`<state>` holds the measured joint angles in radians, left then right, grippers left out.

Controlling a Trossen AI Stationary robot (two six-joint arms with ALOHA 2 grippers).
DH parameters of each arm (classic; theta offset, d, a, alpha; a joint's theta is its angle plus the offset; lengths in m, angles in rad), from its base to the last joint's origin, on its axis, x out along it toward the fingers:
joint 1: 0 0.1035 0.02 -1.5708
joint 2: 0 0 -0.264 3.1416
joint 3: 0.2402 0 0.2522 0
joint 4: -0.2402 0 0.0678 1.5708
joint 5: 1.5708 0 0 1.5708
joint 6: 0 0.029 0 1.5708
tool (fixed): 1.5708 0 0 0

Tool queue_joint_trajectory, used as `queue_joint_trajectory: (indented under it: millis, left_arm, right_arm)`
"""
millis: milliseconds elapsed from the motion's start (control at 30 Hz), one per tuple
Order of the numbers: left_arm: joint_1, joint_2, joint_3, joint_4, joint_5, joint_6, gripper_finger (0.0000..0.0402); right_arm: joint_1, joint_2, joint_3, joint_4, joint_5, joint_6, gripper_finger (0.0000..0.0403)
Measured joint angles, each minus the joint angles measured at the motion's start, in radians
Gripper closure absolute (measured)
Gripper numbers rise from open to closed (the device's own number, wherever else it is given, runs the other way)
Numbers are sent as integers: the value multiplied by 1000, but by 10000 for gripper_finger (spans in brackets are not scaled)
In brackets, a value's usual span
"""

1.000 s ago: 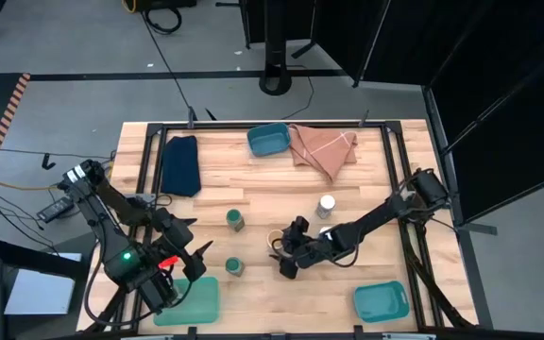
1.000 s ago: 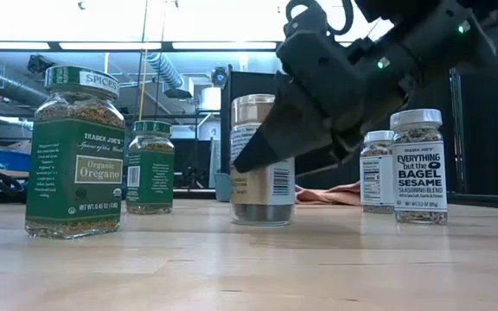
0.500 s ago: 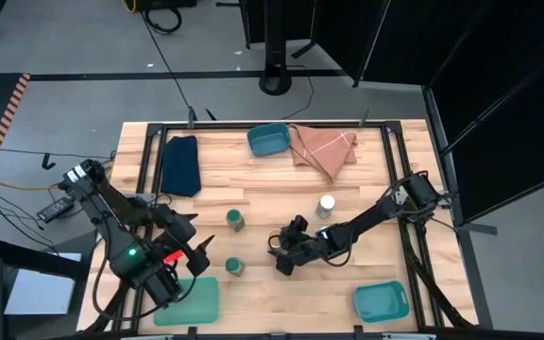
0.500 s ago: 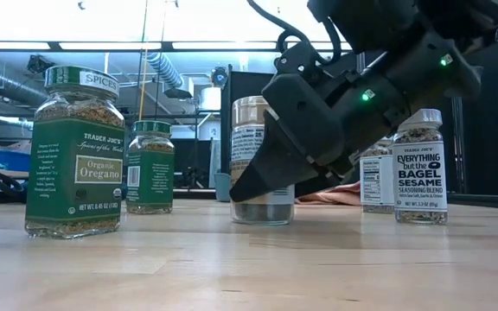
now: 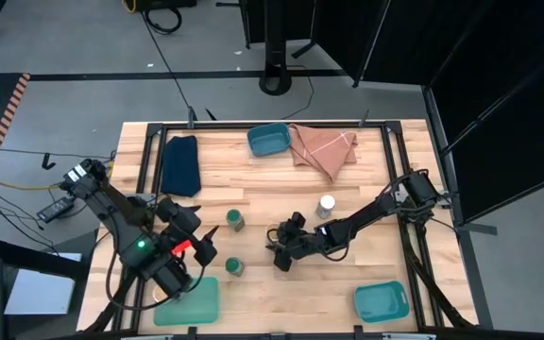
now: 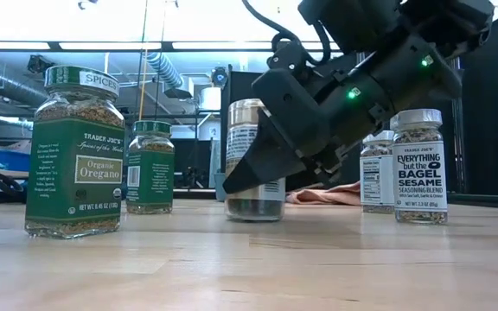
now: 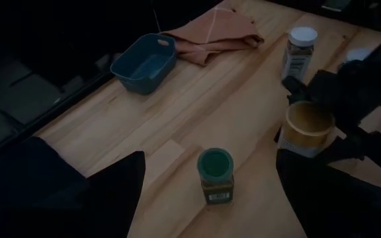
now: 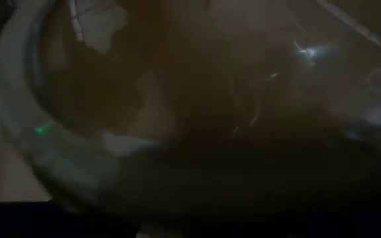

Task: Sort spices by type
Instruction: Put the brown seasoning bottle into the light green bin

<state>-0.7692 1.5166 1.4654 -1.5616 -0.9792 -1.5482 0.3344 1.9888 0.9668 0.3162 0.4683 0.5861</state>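
The right gripper (image 5: 280, 253) sits low near the middle of the table (image 5: 366, 198), its fingers set on either side of the tan-lid jar (image 7: 307, 127). In the low view a dark finger crosses the front of that jar, which leans a bit, and the right wrist view is filled with blurry glass. Whether the fingers actually pinch it, can't tell.

The left gripper (image 5: 208, 247) hovers over the table's left front with its fingers spread wide and nothing in them. Just beside it stands a green-lid jar (image 5: 234, 267), and a second green-lid jar (image 5: 236, 220) stands a little further back. A white-lid jar (image 5: 326, 205) stands behind the right arm; the low view shows two white-lid jars (image 6: 418, 166) off to the right.

Around the edges: a teal tray (image 5: 193, 303) at the front left under the left arm, another teal tray (image 5: 381, 301) front right, a third (image 5: 268, 141) at the back touching a salmon cloth (image 5: 324, 149), and a folded navy cloth (image 5: 181, 164) back left.
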Motion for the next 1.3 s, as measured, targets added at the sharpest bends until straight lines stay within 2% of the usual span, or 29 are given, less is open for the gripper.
queue_joint_trajectory:
  millis: [267,367,467,667,867,967,1067,1133,1300]
  left_arm:
    - [47,0,0,22,-11,5,56]
    - [66,0,0,88,-12,81,56]
    - [91,0,0,200,20,250,56]
    - [185,0,0,461,291,764,56]
    - [320,-6,64,522,425,1053,56]
    - [388,-20,120,587,548,1203,56]
    - [450,-22,173,610,717,1305,56]
    - [486,-18,185,605,786,1348,56]
    - [554,-13,185,611,809,1412,56]
  right_arm:
    - [-5,-68,0,6,-40,-53,112]
    - [-12,-123,0,3,-44,-105,112]
    - [-23,-184,0,-9,-45,-157,112]
    - [-35,-280,0,-58,-43,-247,111]
    - [-34,-303,0,-111,-44,-276,111]
    - [-34,-303,0,-116,-44,-276,110]
    - [-35,-303,0,-116,-44,-275,110]
    - [-34,-303,0,-112,-44,-275,110]
    - [-34,-303,0,-111,-44,-275,107]
